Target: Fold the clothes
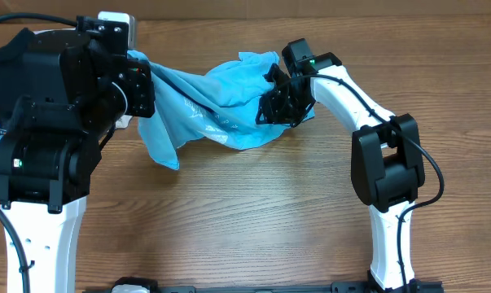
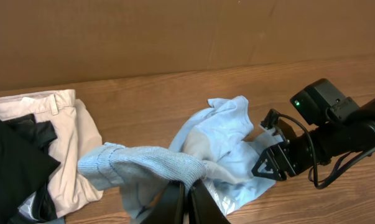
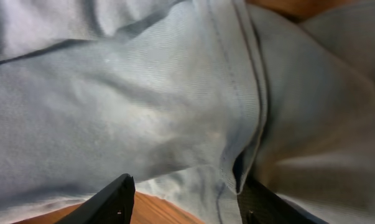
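Overhead, hidden: the left arm [image 1: 50, 138] covers the left end of the T-shirt [image 1: 221, 102]; the print on the cloth is too small to read.
Overhead, place: the sky-blue T-shirt lies crumpled across the far middle of the wooden table [image 1: 269, 212], between both arms, with 1 flap pointing nearward by the left arm.
Overhead, right gripper [image 1: 282, 106]: sunk in the cloth's right end; jaws hard to make out.
Left wrist, left gripper [image 2: 187, 202]: cut off by the near edge; 2 fingers clenched on a ribbed fold of the T-shirt.
Left wrist, left side: beige trousers [image 2: 72, 137] and a black garment [image 2: 13, 165], both cut off.
Right wrist, claw: 2 black fingers stand apart, released; soft stitched cloth fills the view, a seam hangs between them, and wood shows beneath.
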You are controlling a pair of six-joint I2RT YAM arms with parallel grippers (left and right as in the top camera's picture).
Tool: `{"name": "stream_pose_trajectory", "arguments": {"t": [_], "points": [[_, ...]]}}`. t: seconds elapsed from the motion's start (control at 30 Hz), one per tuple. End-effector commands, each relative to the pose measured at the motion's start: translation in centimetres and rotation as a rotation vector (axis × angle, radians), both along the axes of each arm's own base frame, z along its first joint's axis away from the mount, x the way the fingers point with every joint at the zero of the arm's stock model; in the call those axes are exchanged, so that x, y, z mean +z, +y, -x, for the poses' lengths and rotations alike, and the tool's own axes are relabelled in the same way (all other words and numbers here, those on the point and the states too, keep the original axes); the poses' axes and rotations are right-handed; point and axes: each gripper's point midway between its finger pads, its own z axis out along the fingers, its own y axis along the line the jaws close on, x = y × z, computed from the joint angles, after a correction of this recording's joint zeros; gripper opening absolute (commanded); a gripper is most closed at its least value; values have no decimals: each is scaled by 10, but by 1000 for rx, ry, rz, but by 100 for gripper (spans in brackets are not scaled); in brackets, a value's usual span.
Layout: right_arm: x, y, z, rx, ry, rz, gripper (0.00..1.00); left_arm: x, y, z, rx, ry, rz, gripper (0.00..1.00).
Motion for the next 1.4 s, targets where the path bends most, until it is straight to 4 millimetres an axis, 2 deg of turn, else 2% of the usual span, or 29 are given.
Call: {"name": "stream_pose_trajectory", "arguments": {"t": [0.0,0.07,0.2,0.27,0.37,0.5,0.83,1.0,1.2,1.23,1.3,1.37], "points": [[3,-2,-9,-23,-31,32,57,5,2,2,2,-17,-16,7],[-2,-2,-10,-31,-24,35,51,5,2,3,2,-16,-16,7],[-3,-1,-14,-32,-38,29,22,5,2,3,2,-16,-17,8],[-2,0,-15,-47,-35,28,16,5,2,3,2,-16,-17,8],[-3,-1,-14,-49,-31,29,17,5,2,3,2,-14,-17,8],[-4,-1,-13,-49,-28,34,25,4,2,4,2,-9,-18,9],[-12,-6,-10,-55,-17,58,26,0,2,6,2,11,-20,9],[-22,-6,-9,-55,-24,55,29,-19,4,18,1,100,-31,13],[-24,-5,-12,-55,-41,49,29,-45,5,31,1,229,-46,23],[-24,-5,-12,-55,-43,48,25,-50,6,33,5,252,-44,25],[-24,-5,-12,-55,-44,48,7,-59,6,37,12,296,-41,27],[-22,-5,-13,-55,-49,45,4,-70,6,40,13,355,-48,28]]}}
